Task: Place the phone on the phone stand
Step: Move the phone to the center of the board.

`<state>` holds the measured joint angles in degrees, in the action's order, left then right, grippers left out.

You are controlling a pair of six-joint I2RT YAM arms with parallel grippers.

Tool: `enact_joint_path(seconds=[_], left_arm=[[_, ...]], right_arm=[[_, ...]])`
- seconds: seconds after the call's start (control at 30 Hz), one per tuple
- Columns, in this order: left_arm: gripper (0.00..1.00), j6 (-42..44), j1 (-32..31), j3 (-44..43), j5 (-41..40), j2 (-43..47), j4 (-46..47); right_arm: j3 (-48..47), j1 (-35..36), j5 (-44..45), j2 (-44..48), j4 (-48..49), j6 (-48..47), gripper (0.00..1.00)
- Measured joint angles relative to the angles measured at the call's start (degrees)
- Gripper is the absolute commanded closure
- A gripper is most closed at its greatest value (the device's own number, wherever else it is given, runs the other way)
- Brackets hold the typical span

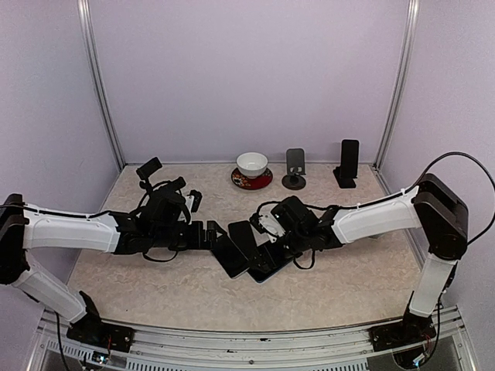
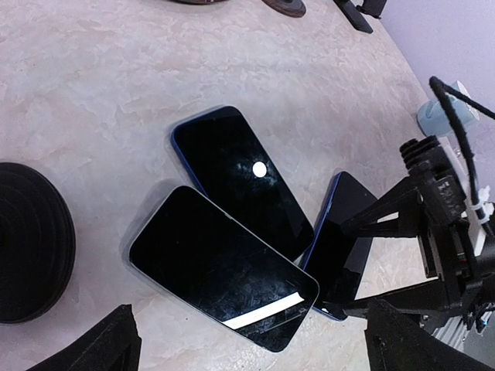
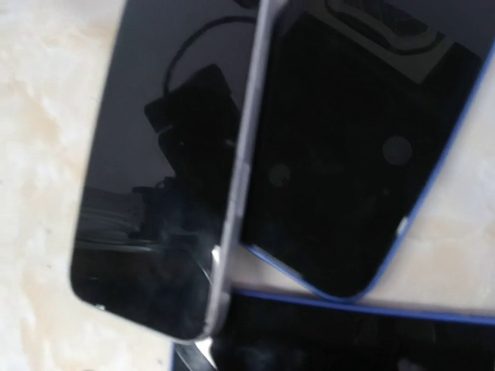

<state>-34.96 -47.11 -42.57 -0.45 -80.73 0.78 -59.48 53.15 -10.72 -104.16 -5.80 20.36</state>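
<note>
Left gripper [image 2: 251, 336] spread wide (phones [image 2: 232, 270] just ahead); right gripper [image 2: 346, 268] apparently open at them

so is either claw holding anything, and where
left claw open, empty; right claw is at the nearest phone, a grip can't be told

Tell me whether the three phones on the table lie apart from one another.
No, the silver-edged phone lies partly over the blue-edged phone beside it.

- Three phones [image 1: 249, 251] lie overlapping mid-table.
- Bowl [image 1: 252, 163] sits on saucer [image 1: 241, 183], at their 12 o'clock.
- Phone stand [image 1: 295, 168] at bowl's 3 o'clock; second stand [image 1: 344, 182] beyond, bearing another phone [image 1: 349, 154].
</note>
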Motion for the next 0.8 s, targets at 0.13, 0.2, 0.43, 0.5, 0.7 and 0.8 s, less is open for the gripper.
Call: enact_joint_path(seconds=[0.13,0.2,0.43,0.5,0.7,0.8], left_arm=[[0.01,-1.4,-0.7,0.3,0.5,-1.4,2.0],[0.01,-2.1,-1.4,0.5,0.7,-1.9,2.9],[0.01,-4.0,-3.9,0.5,1.3,-3.5,4.9],[0.01,-4.6,-4.5,0.9,1.3,-3.6,5.4],[0.01,-6.7,-6.1,2.8,1.3,-3.7,6.3],[0.01,-7.1,-6.8,3.1,1.2,-3.7,6.4]], right_arm=[[0.0,0.1,-0.8,0.2,1.6,-0.1,0.17],[0.0,0.1,-0.8,0.2,1.9,-0.2,0.16],[-2.6,-0.5,3.7,0.2,1.0,0.2,0.23],[-3.5,-1.1,4.6,0.1,0.9,0.3,0.26],[-7.3,-4.8,6.6,-2.9,-0.2,0.7,0.31],[-8.5,-5.9,6.7,-4.9,-0.4,0.7,0.31]])
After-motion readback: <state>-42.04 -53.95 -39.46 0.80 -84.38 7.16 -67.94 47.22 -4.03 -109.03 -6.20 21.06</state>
